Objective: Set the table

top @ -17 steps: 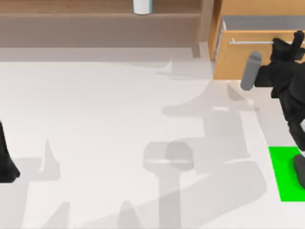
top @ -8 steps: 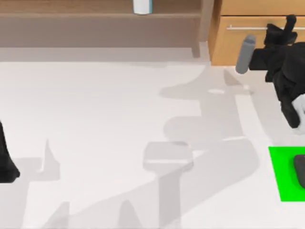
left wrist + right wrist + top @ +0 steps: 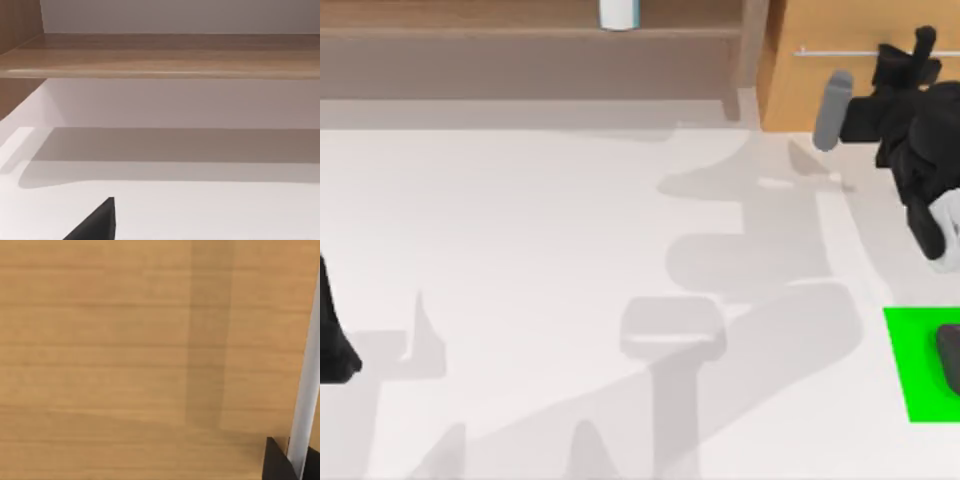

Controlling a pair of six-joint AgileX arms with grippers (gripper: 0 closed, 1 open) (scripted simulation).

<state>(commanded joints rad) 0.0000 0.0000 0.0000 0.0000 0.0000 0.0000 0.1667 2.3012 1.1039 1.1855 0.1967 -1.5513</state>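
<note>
Your right gripper [image 3: 923, 42] sits at the cabinet [image 3: 840, 25] front, fingers closed around its handle [image 3: 306, 390]. The table [image 3: 520, 260] spreads below and left of it, the green patch [image 3: 910, 365] nearer you. Your left arm [image 3: 332, 335] is parked at the left edge; its fingers I cannot tell.

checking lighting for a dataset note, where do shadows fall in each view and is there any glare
Top view: broad soft grey shadows cross the middle of the table. Left wrist view: a wide shadow band lies under the shelf. Right wrist view: a faint vertical shadow strip darkens the cabinet front beside the bar handle. No glare in any view.
</note>
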